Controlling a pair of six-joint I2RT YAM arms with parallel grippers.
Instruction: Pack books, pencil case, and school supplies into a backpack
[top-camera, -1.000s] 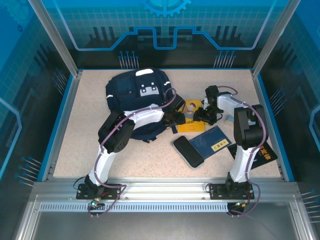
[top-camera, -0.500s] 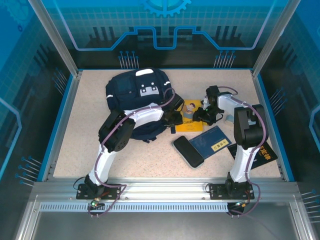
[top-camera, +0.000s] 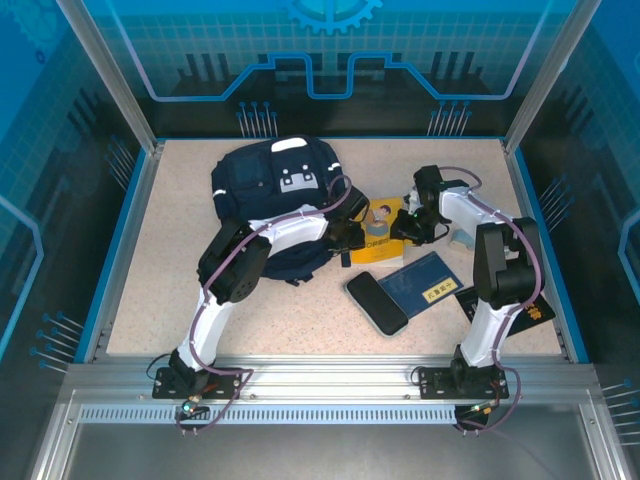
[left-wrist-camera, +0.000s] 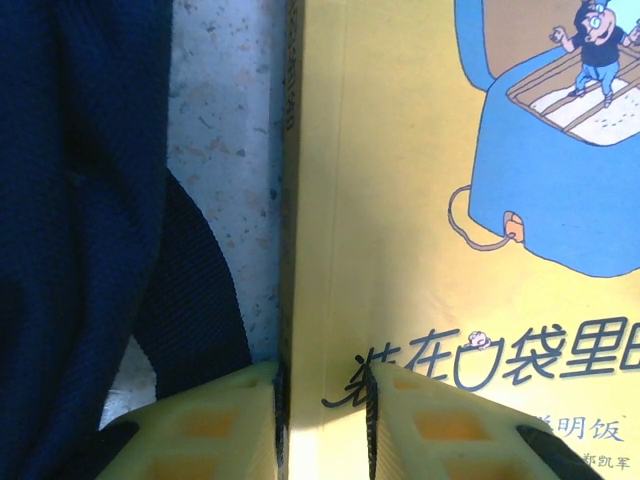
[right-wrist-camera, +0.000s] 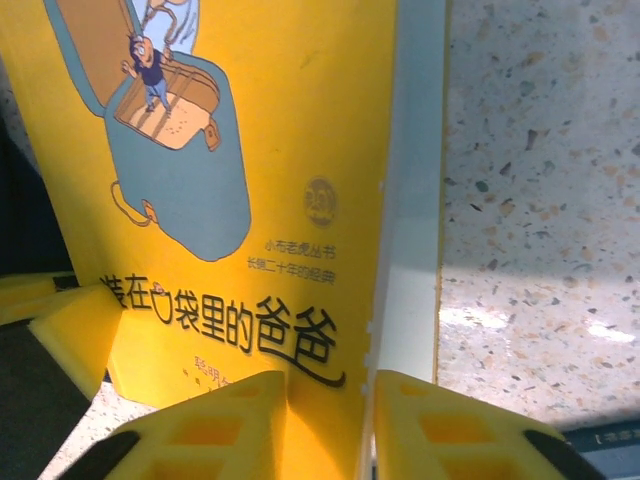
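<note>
at the middle of the desk (top-camera: 180, 290), just right of the backpack (top-camera: 275, 190), the yellow book (top-camera: 381, 222) is clamped from both sides: left jaws closed on its spine edge, right jaws closed on its page edge. the dark blue book (top-camera: 425, 282) lies flat toward the near edge, just beside a black case (top-camera: 377, 302).

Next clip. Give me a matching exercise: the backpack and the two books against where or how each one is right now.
Things:
1. backpack
2. yellow book
3. blue book

States:
a. clamped by the left hand and the right hand
b. lying flat on the table, untouched
c. left of both books

Pairs: 1-c, 2-a, 3-b
</note>
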